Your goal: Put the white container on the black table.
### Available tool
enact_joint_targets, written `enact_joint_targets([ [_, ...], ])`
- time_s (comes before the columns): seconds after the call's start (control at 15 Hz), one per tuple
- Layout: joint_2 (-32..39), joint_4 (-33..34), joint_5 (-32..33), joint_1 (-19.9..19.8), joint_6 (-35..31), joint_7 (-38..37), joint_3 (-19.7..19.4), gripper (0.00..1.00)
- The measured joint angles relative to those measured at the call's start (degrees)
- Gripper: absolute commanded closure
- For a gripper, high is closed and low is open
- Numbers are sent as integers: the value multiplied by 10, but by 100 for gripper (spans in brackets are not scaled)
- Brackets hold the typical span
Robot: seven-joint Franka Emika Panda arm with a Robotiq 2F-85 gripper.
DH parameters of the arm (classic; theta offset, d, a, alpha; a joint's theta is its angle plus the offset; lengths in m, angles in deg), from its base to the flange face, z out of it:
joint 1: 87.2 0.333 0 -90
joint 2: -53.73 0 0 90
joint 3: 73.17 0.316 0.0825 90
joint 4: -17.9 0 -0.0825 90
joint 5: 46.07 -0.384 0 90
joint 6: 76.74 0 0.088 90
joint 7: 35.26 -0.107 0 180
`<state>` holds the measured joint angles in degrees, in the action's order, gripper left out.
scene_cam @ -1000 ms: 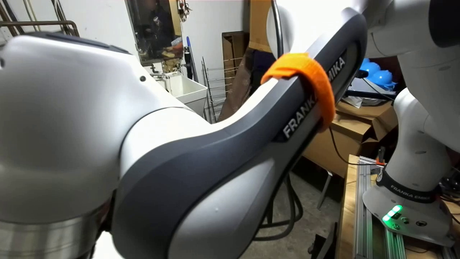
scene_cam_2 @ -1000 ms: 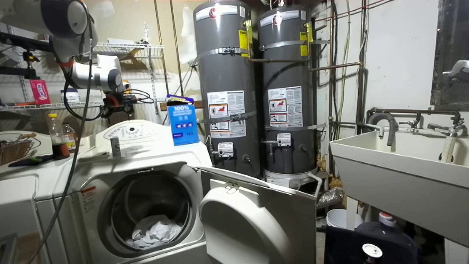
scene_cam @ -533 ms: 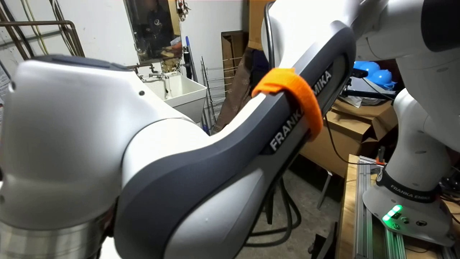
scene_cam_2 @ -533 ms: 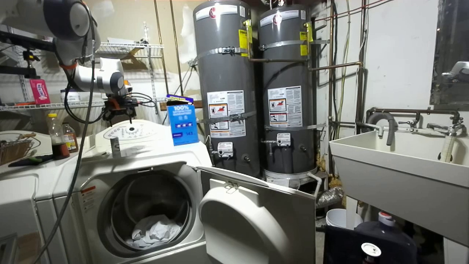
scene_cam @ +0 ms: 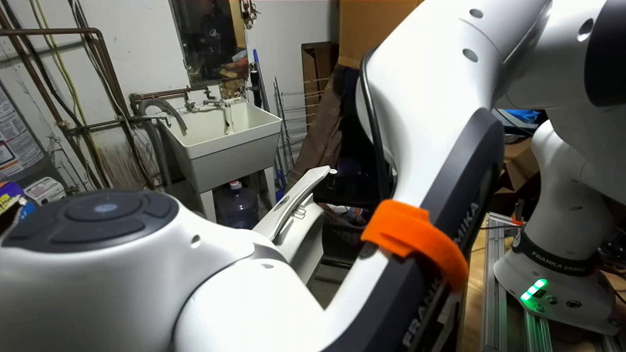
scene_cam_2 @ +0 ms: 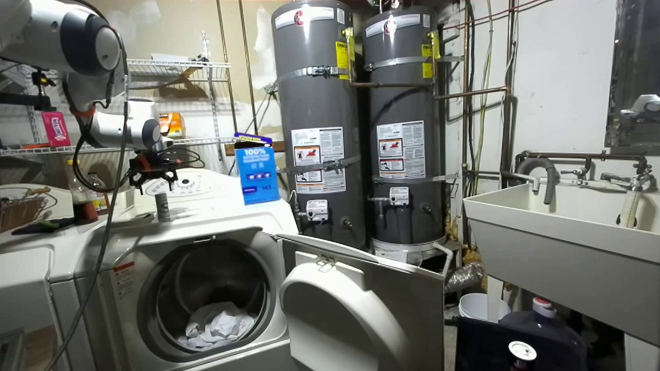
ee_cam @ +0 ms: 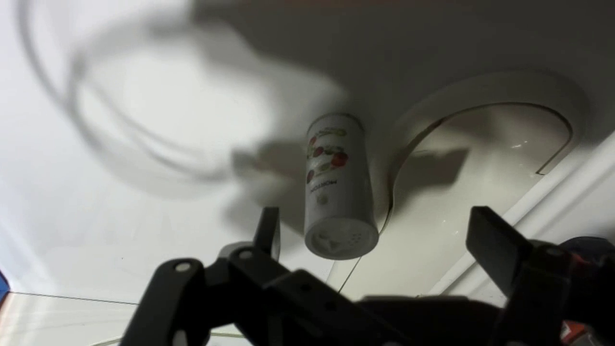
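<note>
The white container (ee_cam: 338, 192), a small cylinder with fruit pictures and a holed cap, stands upright on the washer top; it shows in an exterior view (scene_cam_2: 162, 207). My gripper (ee_cam: 375, 216) is open and empty. In the wrist view the container shows between the two fingers, nearer the left one, touching neither. In an exterior view the gripper (scene_cam_2: 157, 188) hangs just above the container. A dark flat surface behind the arm, partly hidden, may be the black table (scene_cam: 345, 198); I cannot tell for sure.
The container stands on the front-loading washer (scene_cam_2: 242, 216), whose door (scene_cam_2: 371, 309) hangs open. A blue box (scene_cam_2: 259, 175) stands at the washer's back right. Bottles (scene_cam_2: 98, 193) and a basket (scene_cam_2: 20, 208) are at the left. A sink (scene_cam_2: 562, 226) is on the right.
The arm has come down, and the gripper has moved lower and left in an exterior view, over the container. The container has not moved.
</note>
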<state>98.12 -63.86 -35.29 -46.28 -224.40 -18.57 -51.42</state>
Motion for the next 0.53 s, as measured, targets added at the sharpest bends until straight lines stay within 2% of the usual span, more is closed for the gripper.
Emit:
enact_joint_targets([
  [0.2, 16, 17, 0, 20, 0, -16, -23, 0],
  [0.53, 45, 51, 0, 33, -10, -18, -40, 3],
])
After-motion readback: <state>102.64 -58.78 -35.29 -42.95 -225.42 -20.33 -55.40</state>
